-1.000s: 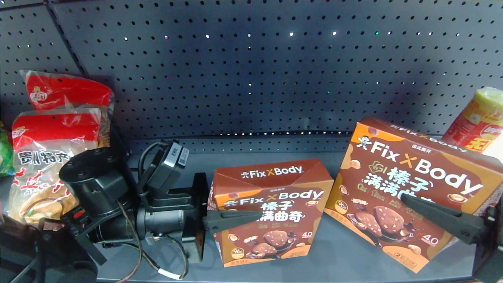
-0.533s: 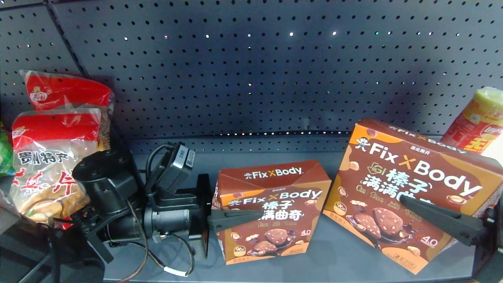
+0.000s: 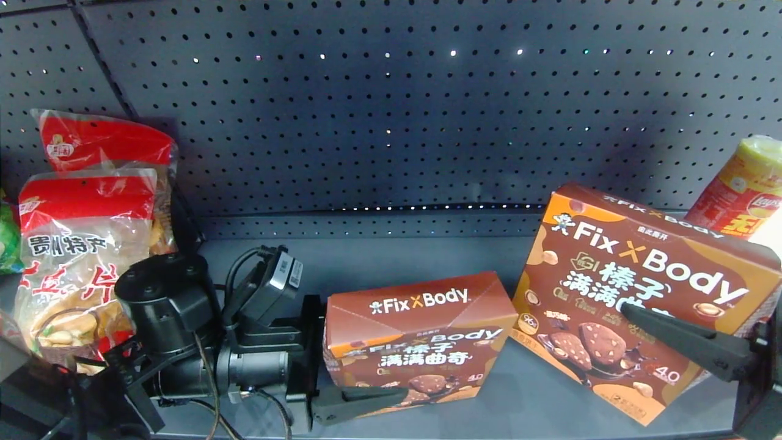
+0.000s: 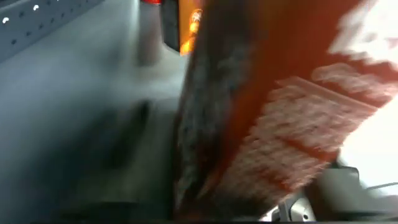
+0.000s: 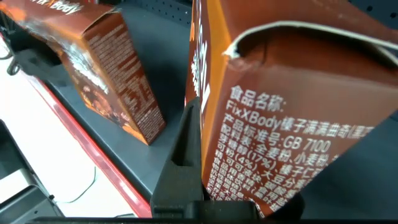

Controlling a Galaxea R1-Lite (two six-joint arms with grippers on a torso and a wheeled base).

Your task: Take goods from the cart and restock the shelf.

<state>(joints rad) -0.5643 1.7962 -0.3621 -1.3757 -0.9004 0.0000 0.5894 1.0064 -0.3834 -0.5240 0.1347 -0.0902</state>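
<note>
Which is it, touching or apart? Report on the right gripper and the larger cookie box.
Touching. Right wrist view: the right gripper has a finger flat against the larger cookie box, no gap.

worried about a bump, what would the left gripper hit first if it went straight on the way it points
The big box: the left gripper, clamped on the small box, points toward it. The small box would likely touch it first, though the depth between them is unclear.
</note>
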